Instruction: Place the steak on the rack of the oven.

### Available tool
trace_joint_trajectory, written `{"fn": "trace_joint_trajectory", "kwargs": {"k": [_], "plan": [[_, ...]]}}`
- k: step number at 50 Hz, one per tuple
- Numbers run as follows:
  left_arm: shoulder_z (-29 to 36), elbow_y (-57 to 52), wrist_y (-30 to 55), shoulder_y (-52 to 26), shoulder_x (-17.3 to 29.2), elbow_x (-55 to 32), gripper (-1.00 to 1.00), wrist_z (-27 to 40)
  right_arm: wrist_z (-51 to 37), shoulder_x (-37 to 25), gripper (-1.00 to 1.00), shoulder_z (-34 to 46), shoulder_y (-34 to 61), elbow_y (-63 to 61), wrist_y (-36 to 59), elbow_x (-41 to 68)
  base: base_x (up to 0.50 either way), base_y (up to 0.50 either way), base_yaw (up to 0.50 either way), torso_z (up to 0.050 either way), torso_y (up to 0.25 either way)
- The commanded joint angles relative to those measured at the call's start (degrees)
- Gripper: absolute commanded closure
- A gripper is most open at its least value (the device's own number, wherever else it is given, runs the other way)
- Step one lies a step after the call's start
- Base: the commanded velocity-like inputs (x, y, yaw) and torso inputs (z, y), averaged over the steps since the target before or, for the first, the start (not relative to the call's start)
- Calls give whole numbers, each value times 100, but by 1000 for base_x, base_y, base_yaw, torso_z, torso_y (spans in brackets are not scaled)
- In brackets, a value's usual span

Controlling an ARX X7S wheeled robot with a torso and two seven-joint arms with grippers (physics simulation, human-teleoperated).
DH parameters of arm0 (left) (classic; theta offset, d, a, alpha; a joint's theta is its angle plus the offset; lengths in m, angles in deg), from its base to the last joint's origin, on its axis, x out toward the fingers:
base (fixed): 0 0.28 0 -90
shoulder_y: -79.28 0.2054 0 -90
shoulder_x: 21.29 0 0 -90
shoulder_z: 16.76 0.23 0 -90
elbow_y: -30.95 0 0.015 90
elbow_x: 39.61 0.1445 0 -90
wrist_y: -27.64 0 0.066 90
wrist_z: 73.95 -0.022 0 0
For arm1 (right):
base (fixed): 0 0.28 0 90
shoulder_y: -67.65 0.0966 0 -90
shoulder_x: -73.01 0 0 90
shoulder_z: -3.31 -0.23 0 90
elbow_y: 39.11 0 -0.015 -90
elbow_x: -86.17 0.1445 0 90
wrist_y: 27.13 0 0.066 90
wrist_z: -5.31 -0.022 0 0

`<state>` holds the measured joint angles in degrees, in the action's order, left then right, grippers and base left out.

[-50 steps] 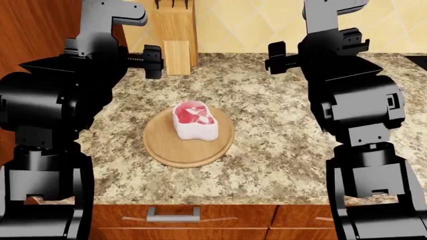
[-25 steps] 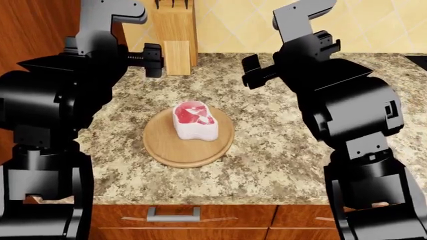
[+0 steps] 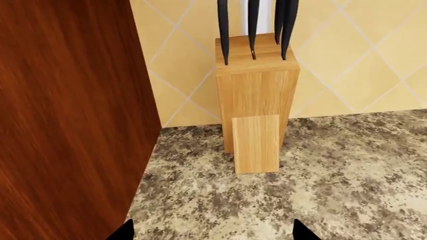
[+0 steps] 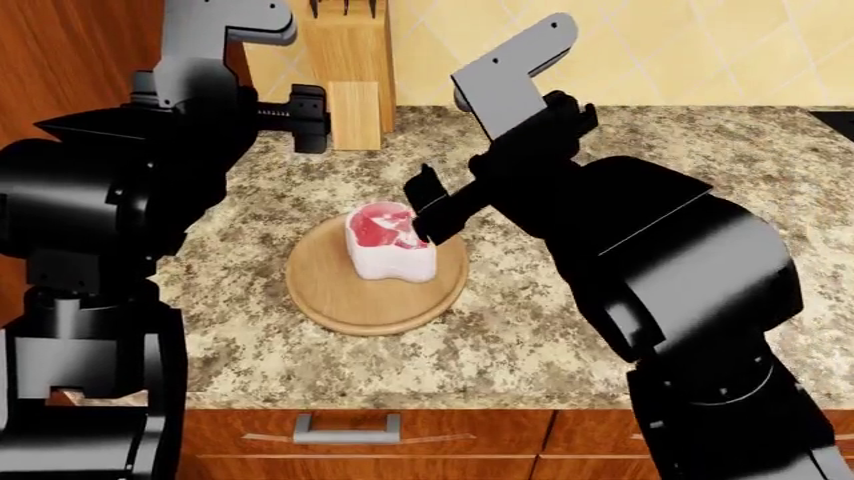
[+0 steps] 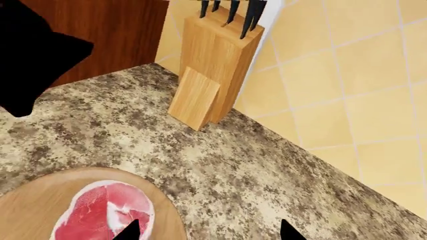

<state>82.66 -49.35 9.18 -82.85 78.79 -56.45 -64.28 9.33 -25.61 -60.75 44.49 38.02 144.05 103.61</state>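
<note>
The steak (image 4: 387, 242), red-pink on top with pale sides, sits on a round wooden board (image 4: 378, 300) on the granite counter. My right gripper (image 4: 430, 208) is open and empty, hovering just above the steak's right edge. In the right wrist view the steak (image 5: 100, 215) lies by one fingertip (image 5: 131, 231), with the gripper's (image 5: 210, 233) gap mostly over bare counter. My left gripper (image 4: 307, 120) is open and empty at the back left, facing the knife block (image 3: 257, 100); its tips show in its wrist view (image 3: 212, 233). The oven and rack are out of view.
A wooden knife block (image 4: 350, 70) stands against the tiled wall at the back. A tall brown cabinet side (image 4: 67, 60) bounds the counter on the left. The counter's front edge runs above a drawer with a silver handle (image 4: 347, 430).
My right arm has swung left and forward from the back right, bringing its gripper down over the steak. The left arm, steak and board have not moved.
</note>
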Motion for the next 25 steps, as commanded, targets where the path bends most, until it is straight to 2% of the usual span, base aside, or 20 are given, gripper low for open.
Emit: {"fn": "trace_joint_trajectory", "kwargs": {"k": [1, 25], "plan": [[-29, -24, -3, 20, 16, -43, -100, 23, 86, 16, -100, 189, -198, -414, 263, 213, 0, 0, 0, 0, 0], [44, 106, -92, -82, -55, -102, -100, 47, 9, 243, -100, 124, -785, -642, 273, 524, 0, 0, 0, 0, 0]]}}
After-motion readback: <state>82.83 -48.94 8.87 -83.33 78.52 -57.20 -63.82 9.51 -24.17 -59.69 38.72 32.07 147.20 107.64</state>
